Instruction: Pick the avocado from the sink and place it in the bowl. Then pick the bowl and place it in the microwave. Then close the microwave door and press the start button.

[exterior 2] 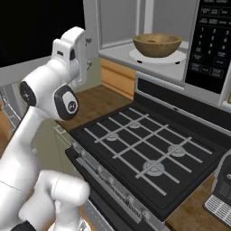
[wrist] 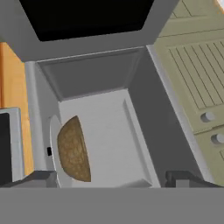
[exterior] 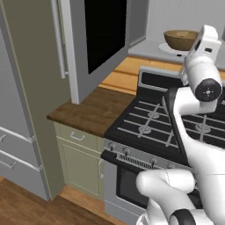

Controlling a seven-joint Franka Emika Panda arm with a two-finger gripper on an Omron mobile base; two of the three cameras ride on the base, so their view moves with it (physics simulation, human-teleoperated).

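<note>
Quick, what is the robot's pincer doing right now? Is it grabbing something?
Pincer: open and holding nothing; the bowl sits apart from it on the plate inside the microwave.

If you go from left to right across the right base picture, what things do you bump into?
The robot's white arm → the wooden bowl on the white turntable plate inside the microwave → the black keypad panel. The gas stove spreads below them, so it has no clear place in the order.
</note>
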